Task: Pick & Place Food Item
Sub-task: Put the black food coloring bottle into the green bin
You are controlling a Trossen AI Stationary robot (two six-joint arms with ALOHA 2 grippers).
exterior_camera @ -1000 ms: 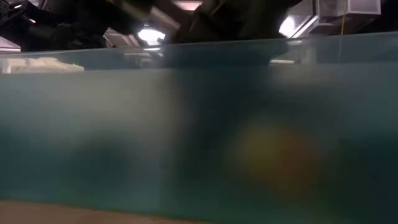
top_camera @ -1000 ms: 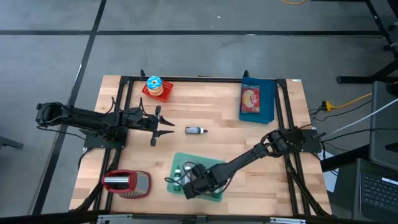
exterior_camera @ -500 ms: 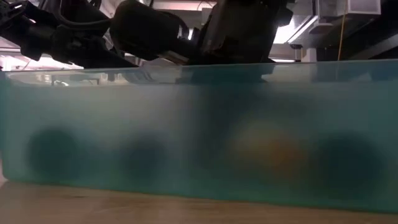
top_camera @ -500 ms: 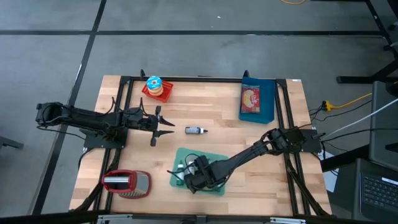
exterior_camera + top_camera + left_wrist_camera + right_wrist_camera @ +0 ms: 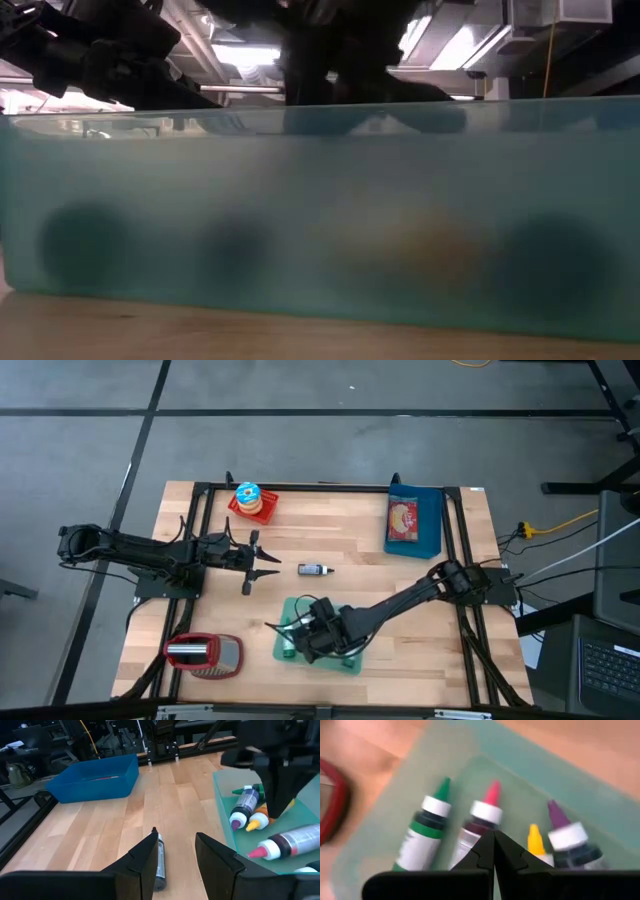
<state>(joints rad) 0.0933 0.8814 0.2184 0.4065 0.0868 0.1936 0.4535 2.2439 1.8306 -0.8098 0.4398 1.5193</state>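
A green tray (image 5: 352,660) near the table's front edge holds several squeeze bottles lying on their sides, capped green (image 5: 422,830), pink (image 5: 481,817), yellow (image 5: 536,842) and purple (image 5: 567,840). My right gripper (image 5: 493,840) is shut and slants down just above them (image 5: 303,635), with nothing between its fingers. A small dark bottle (image 5: 313,569) lies on its side on the bare wood at mid-table. My left gripper (image 5: 279,565) stands open and almost level just left of that bottle (image 5: 159,860), without touching it.
A blue bin (image 5: 413,523) holding a red and yellow packet stands at the far right. A red plate with a donut (image 5: 250,502) is at the far left. A red and silver object (image 5: 203,653) sits at the near left. Black frame rails run along both sides.
My right gripper has risen and gone from the tray's near edge toward the far edge, coming over the bottles and tipping as it went; it has stayed shut. The green tray stood closer to the near edge a second ago and has since settled a little farther back.
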